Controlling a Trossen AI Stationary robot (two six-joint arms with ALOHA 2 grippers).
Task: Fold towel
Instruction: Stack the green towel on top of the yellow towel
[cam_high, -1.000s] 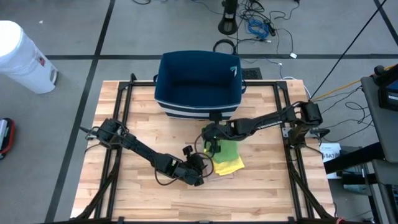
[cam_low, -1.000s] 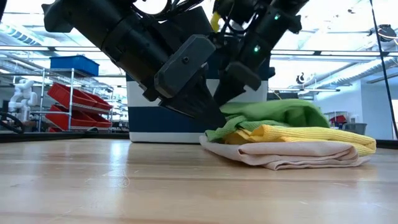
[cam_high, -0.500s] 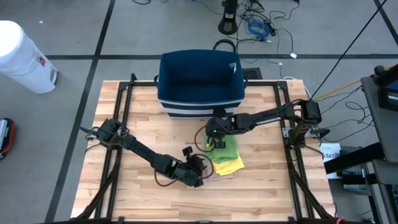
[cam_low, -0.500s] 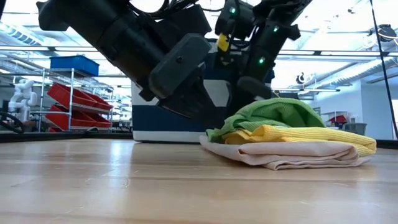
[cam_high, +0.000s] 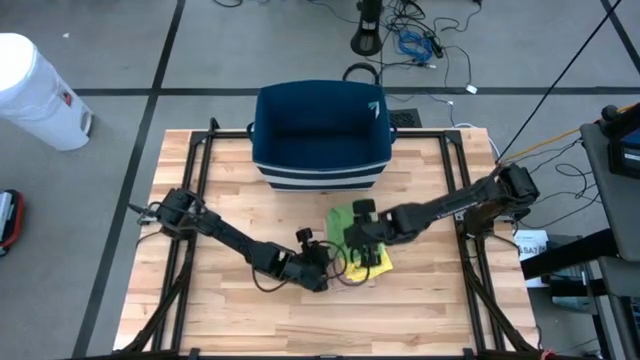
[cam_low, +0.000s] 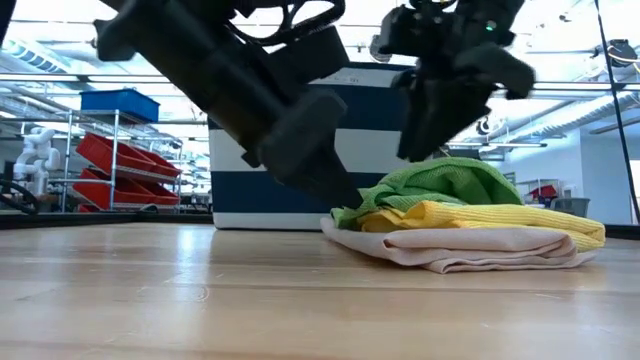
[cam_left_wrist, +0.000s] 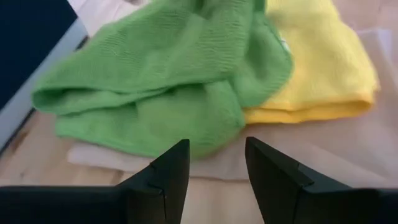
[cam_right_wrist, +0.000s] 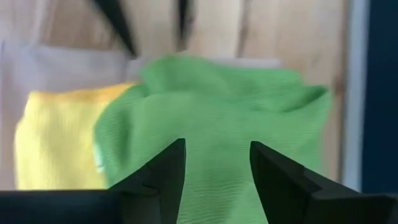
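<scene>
Three towels lie stacked on the wooden table: a beige one (cam_low: 470, 250) at the bottom, a yellow one (cam_low: 500, 213) on it, and a crumpled green one (cam_low: 435, 182) on top. My left gripper (cam_left_wrist: 214, 165) is open and low on the table at the stack's near-left edge, pointing at the green towel (cam_left_wrist: 161, 81). My right gripper (cam_right_wrist: 217, 165) hovers open above the green towel (cam_right_wrist: 217, 112), clear of it. My left gripper's fingertips (cam_low: 340, 195) stand right at the stack's edge, by the green and beige cloth. I cannot tell whether they touch it.
A dark blue bin (cam_high: 320, 135) with a white stripe stands just behind the stack at the table's far edge. A black frame (cam_high: 200, 180) runs around the table top. Bare wood lies to the stack's left and near side. A white bucket (cam_high: 35, 90) stands on the floor.
My right gripper has let go of the green towel's far-left part, risen, and swung toward the table's near right, over the stack. The green towel has slumped and lies crumpled on the yellow one. My left gripper stays at the stack's edge.
</scene>
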